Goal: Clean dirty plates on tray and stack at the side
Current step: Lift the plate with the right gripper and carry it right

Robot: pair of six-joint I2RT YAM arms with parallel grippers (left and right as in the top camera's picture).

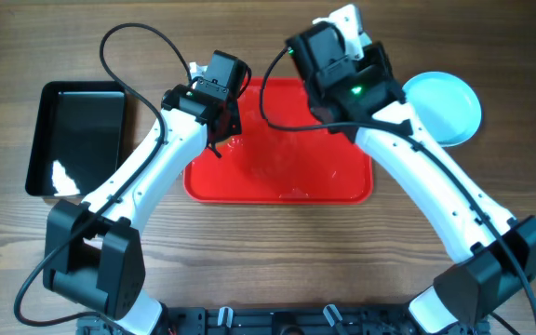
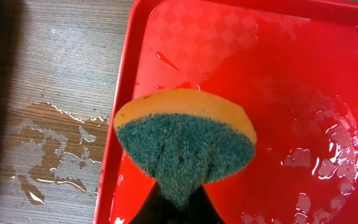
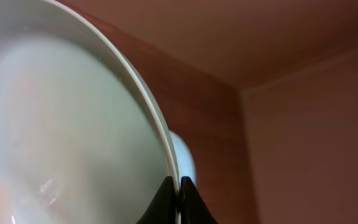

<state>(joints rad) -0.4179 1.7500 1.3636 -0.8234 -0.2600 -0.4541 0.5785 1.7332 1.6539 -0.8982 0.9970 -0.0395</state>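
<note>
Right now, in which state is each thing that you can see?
tray: wet, water pooled on it.
sponge: squeezed in the left claw, over the tray's left edge.
held plate: pinched at its rim by the right claw, tilted steeply.
side plate: flat on the table, right of the tray.
table: puddle beside the tray's rim.

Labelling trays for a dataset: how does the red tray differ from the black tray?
The red tray is bigger than the black tray. The red tray lies with its long side left to right; the black tray runs front to back. Both are rectangular with raised rims and rounded corners.
</note>
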